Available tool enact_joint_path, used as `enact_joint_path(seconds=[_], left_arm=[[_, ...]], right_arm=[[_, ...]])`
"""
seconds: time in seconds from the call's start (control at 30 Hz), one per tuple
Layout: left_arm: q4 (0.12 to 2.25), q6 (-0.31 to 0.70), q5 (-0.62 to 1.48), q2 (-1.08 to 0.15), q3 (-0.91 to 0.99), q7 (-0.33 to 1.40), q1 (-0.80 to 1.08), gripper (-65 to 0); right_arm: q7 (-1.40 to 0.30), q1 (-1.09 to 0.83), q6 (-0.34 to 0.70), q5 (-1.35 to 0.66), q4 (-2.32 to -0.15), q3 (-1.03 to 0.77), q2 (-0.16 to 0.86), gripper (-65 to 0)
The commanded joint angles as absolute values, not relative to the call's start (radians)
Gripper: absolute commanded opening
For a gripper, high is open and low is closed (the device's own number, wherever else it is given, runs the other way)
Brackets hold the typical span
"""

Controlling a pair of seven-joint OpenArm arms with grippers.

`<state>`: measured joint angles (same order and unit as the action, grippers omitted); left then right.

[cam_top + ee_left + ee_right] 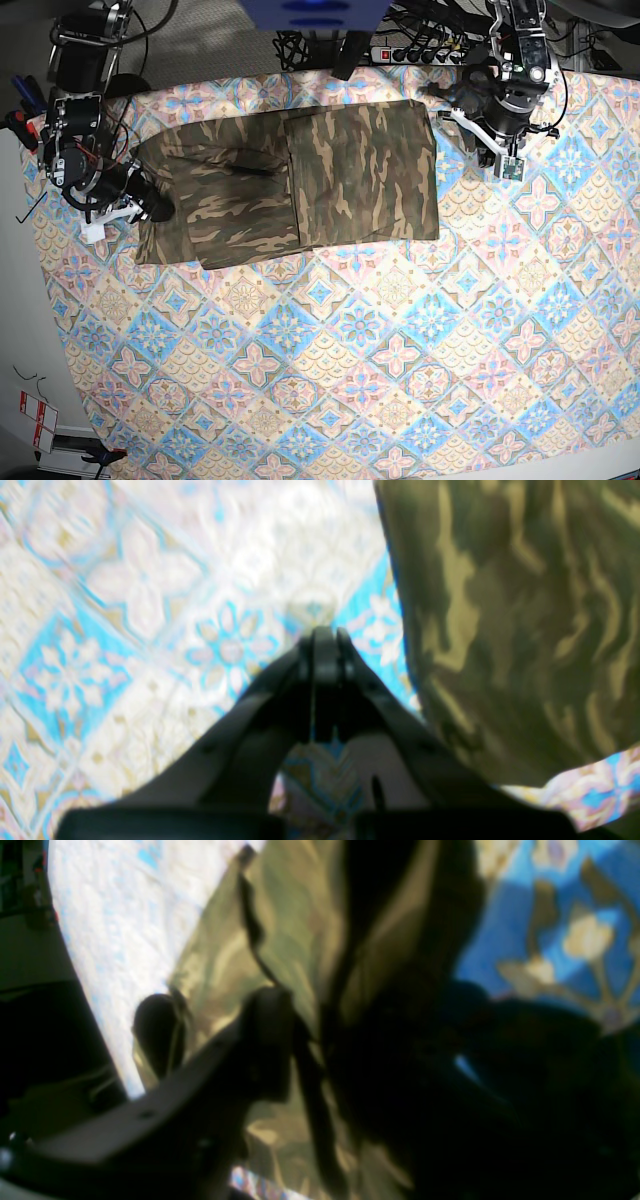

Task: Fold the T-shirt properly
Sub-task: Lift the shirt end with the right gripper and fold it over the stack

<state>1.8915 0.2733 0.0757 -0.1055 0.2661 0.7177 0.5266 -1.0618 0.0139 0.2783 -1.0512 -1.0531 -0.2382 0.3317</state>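
Observation:
The camouflage T-shirt (300,180) lies spread flat across the back of the table, with a folded layer over its middle. My right gripper (152,208) sits at the shirt's left edge. In the right wrist view the right gripper (320,1025) is closing its dark fingers on a raised ridge of the T-shirt (300,915). My left gripper (445,95) hovers by the shirt's back right corner. In the left wrist view the left gripper (325,635) is shut and empty over the tablecloth (150,630), just left of the T-shirt's (525,620) edge.
The tile-patterned tablecloth (400,350) covers the whole table. A power strip (420,52) and cables lie beyond the left edge, near the front. The arm bases stand at the back left (75,70) and back right (520,40). The table's left edge (30,230) runs close to the right arm.

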Motion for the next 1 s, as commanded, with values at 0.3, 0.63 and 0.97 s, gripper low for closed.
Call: enact_joint_path(seconds=[0.3,0.63,0.97], left_arm=[[1.908,0.271,0.081,-0.111,0.269,0.696,0.522,-65.0],[1.910,0.271,0.082,-0.111,0.268,0.696,0.522,-65.0],[1.911,0.271,0.082,-0.111,0.268,0.696,0.522,-65.0]], right_arm=[[-1.064,0.031,0.265,-1.066,-1.020,-0.249,0.355,-65.0],[-1.056,0.022,0.047,-1.052,-1.098,-0.283,0.372,-65.0],[-1.066,-0.054,-0.093,-0.746,-1.414,-0.367,0.326,-65.0]])
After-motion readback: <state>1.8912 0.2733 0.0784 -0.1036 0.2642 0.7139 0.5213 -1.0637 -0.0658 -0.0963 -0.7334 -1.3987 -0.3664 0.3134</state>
